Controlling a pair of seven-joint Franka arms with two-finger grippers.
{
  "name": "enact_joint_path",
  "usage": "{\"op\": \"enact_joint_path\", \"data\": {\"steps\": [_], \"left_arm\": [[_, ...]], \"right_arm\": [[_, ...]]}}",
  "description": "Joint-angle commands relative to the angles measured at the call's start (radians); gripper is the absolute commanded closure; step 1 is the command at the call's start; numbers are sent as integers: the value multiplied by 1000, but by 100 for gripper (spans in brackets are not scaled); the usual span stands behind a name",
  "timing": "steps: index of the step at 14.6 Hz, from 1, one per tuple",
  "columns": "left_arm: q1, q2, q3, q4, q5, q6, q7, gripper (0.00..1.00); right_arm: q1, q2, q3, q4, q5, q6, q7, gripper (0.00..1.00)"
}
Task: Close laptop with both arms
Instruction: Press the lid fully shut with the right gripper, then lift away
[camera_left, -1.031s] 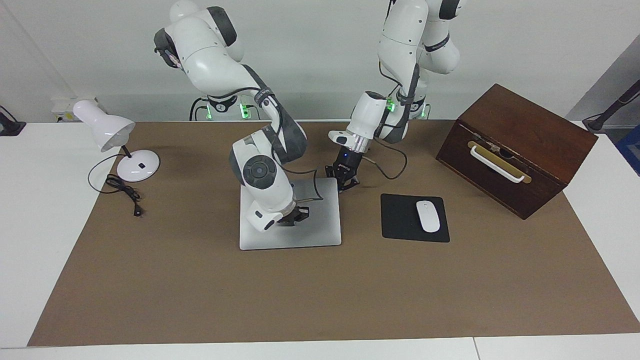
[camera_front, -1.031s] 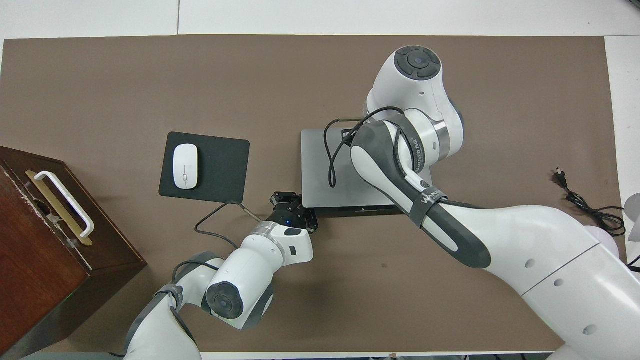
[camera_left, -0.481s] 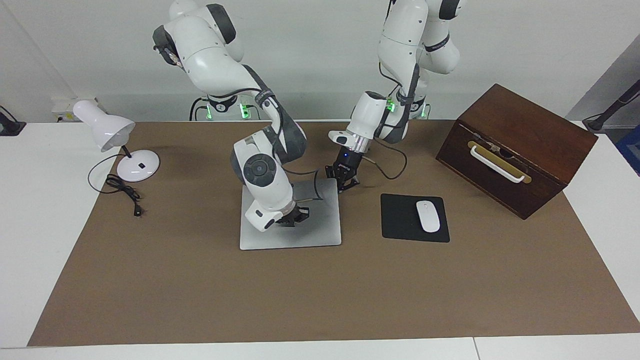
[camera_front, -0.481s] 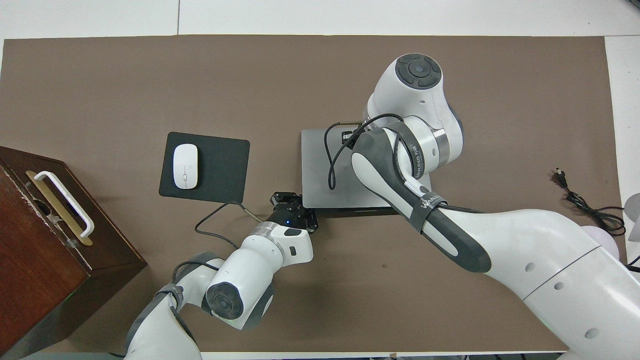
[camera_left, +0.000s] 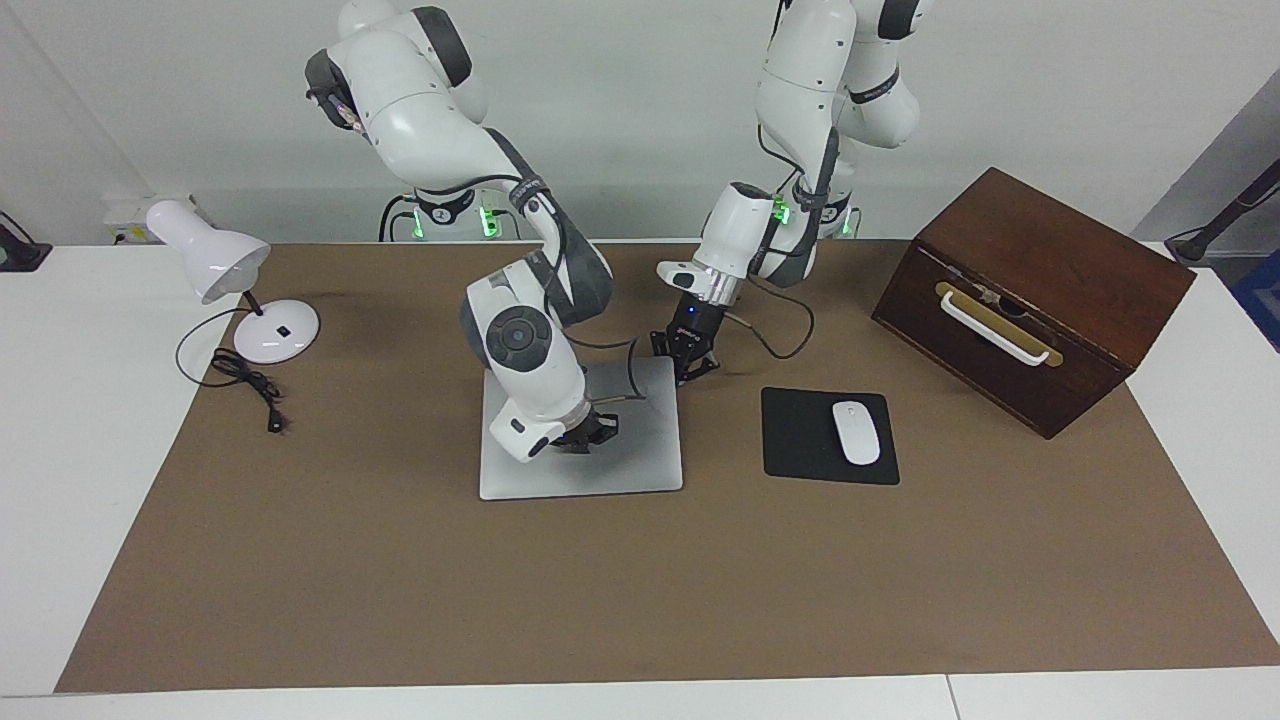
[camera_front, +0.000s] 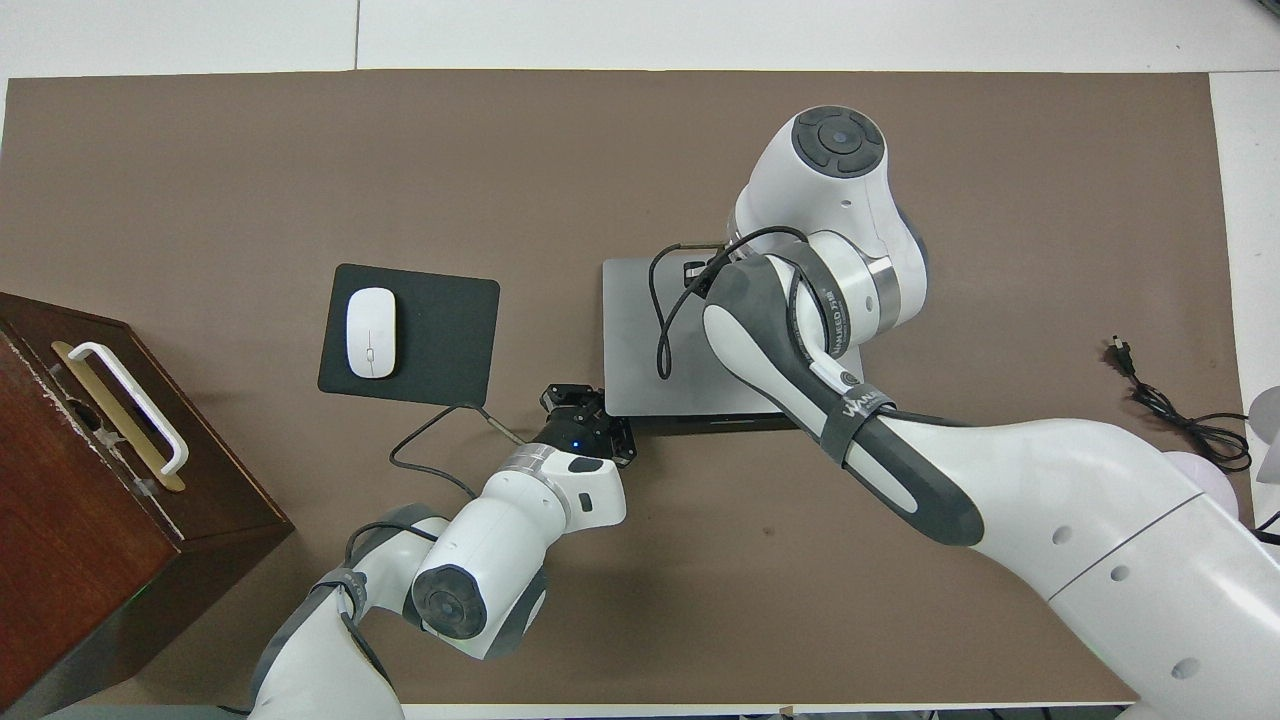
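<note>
Laptop (camera_left: 640, 455) lid looks flat down; right pincer (camera_left: 590, 432) over it, left pincer (camera_left: 690, 362) at its corner, spreads unreadable. Next I'd lift clear.

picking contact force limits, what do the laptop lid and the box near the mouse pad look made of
The thin silver-grey laptop looks like matte brushed metal: even grey, soft sheen, crisp thin edges. The dark brown box looks like stained wood with a dull finish and worn edges; its white handle may be plastic or painted metal.

Bright, even light from above; both views sharp; soft faint shadows under the right claw (camera_left: 588, 432) on the lid; no glare.
</note>
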Motion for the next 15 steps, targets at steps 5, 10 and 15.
{"op": "enact_joint_path", "data": {"steps": [5, 10, 15], "left_arm": [[20, 60, 3, -45, -17, -13, 43, 100], [22, 58, 2, -53, -17, -13, 40, 100], [22, 44, 0, -53, -20, -15, -36, 100]], "right_arm": [[-16, -87, 13, 21, -11, -109, 20, 100], [-19, -180, 9, 9, -14, -183, 19, 100], [-38, -272, 11, -22, -32, -238, 7, 100]]}}
